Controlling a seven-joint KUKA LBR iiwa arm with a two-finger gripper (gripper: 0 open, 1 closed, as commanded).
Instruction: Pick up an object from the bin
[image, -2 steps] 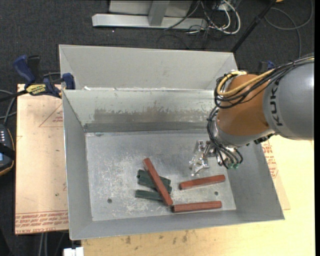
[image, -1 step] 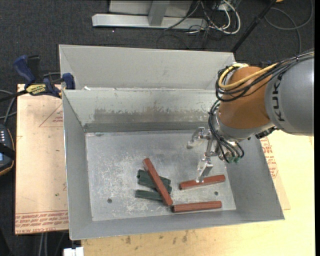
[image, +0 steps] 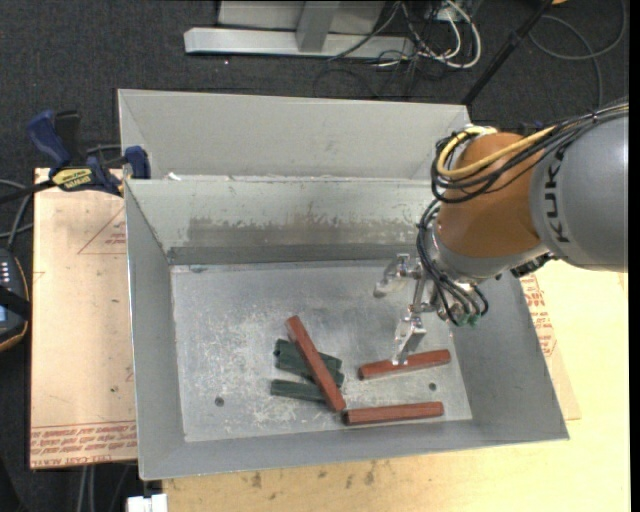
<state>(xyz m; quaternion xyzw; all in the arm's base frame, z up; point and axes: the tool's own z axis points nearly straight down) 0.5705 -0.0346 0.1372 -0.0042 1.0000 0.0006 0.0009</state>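
Note:
My gripper (image: 394, 322) hangs low over the right half of the bin floor, under the arm's orange cover. Its two metal fingers stand apart, so it is open, with nothing between them. The nearer fingertip (image: 404, 354) sits at or just above a short red-brown bar (image: 408, 366) lying flat. A longer red-brown bar (image: 394, 411) lies in front of it, near the bin's front wall. A third red-brown bar (image: 316, 364) lies diagonally to the left, across dark green bars (image: 296, 354).
Another dark green bar (image: 298, 390) lies under the lower end of the diagonal bar. The bin's sloped walls rise on all sides; the right wall stands close to the arm. Bare metal floor stretches to the left and toward the back.

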